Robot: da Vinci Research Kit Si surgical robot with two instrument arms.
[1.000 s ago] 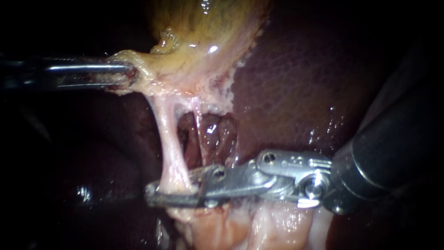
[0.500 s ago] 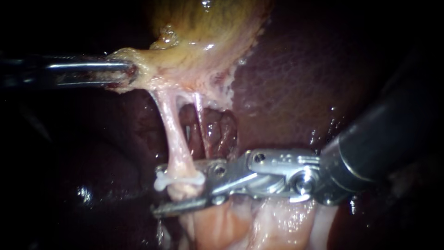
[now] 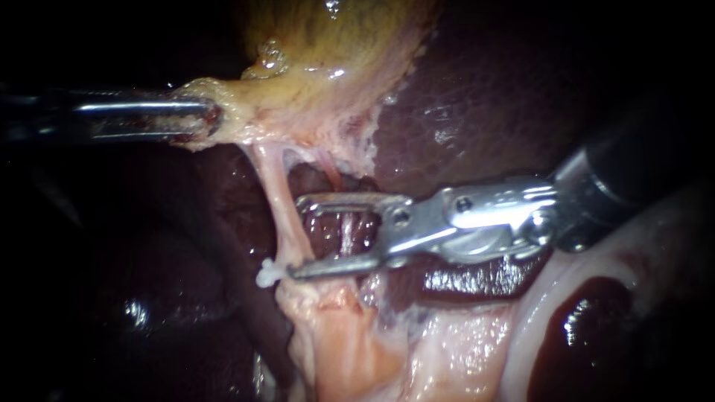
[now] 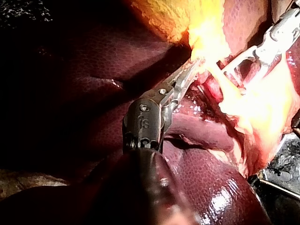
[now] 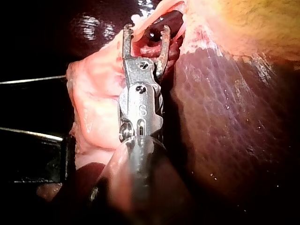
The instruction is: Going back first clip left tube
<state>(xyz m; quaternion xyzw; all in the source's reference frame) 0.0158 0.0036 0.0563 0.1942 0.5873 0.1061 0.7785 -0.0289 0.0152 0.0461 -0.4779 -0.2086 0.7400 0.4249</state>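
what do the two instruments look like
The right instrument is bright silver metal: a slotted end, a hinged wrist with round pins, then a dark glossy shaft. The left instrument is a slim, shiny grey metal rod with red smears near its end.

Dark red liver lies beside the yellowish gallbladder, with pale tissue below.

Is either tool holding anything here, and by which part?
Left tool grips the gallbladder by its pale lower edge. Right tool holds nothing: its jaws stand open beside the clip.
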